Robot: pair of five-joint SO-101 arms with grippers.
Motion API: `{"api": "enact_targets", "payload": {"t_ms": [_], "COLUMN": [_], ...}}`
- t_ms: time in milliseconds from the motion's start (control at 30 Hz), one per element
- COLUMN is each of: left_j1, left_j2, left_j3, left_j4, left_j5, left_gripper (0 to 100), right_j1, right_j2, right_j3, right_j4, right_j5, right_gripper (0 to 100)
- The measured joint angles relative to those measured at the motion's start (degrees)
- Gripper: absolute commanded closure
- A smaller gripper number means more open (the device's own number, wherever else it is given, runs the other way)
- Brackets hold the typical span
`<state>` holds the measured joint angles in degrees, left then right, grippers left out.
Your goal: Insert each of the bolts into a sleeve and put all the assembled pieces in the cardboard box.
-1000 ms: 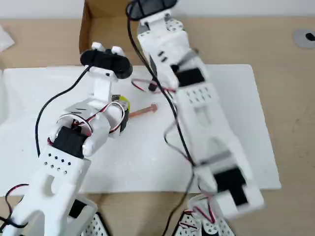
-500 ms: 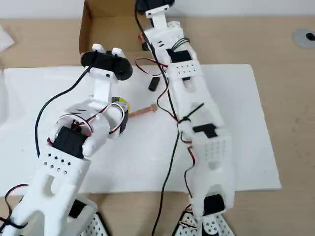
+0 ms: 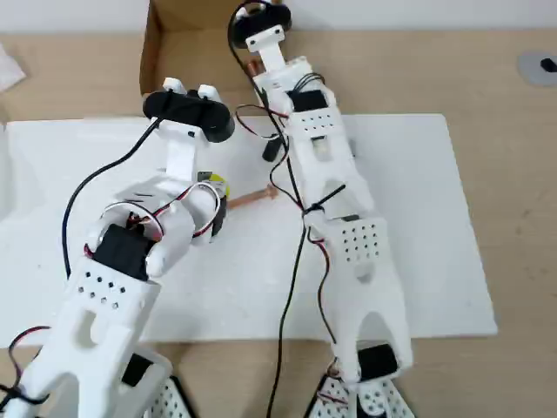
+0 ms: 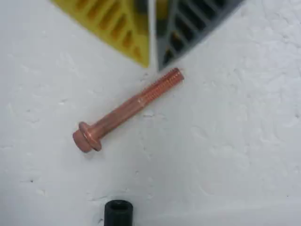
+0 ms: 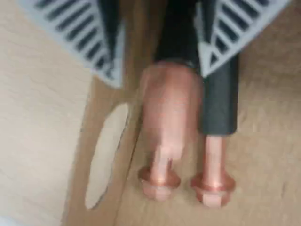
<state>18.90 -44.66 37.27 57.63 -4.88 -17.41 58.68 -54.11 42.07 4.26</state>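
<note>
A copper bolt [image 3: 254, 198] [image 4: 127, 110] lies loose on the white foam board [image 3: 418, 218]. My left gripper [image 3: 219, 196] [image 4: 153, 66] hovers just over the bolt's threaded end, its yellow and dark fingers shut together and empty. A black sleeve [image 3: 271, 148] [image 4: 117, 214] rests on the board beyond the bolt's head. My right gripper [image 3: 255, 70] [image 5: 159, 75] is inside the cardboard box [image 3: 152, 52], open over a sleeve with a bolt [image 5: 175, 37] through it. A second assembled sleeve and bolt [image 5: 218, 108] lies beside it on the box floor.
The box wall [image 5: 106, 155] has a handle cut-out close to the right gripper. The right arm stretches across the middle of the board to the box at the table's far edge. Bare board lies to the right of that arm.
The right arm has swung left and stretched out straight, carrying its gripper deeper into the box. The left arm, the loose bolt and the loose sleeve have not moved.
</note>
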Motion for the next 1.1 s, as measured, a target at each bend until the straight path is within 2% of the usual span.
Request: {"api": "enact_targets", "payload": {"t_ms": [333,467,633,700,900,1100], "left_j1": [-0.9,-3.0,-2.7,-1.8,-1.0,-0.4], "left_j2": [0.8,6.7,21.7,27.5,37.9,46.2], "left_j3": [0.0,-0.1,-4.5,-8.0,-18.1,-25.8], "left_j4": [-0.2,-0.4,2.3,3.7,4.3,4.2], "left_j5": [0.0,-0.4,-9.1,-13.7,-28.8,-34.5], "left_gripper": [90,90,90,90,90,90], "right_j1": [0.1,0.7,0.5,0.5,2.6,10.9], "right_j2": [0.8,0.8,0.8,0.7,0.7,-3.5], "right_j3": [-10.5,-22.3,-36.2,-38.1,-38.6,-38.6], "right_j4": [11.9,24.5,43.9,48.4,52.1,52.2], "right_j5": [0.0,0.0,-6.1,-9.1,-15.1,-20.1], "right_gripper": [79.6,79.6,79.6,79.6,79.6,79.6]}}
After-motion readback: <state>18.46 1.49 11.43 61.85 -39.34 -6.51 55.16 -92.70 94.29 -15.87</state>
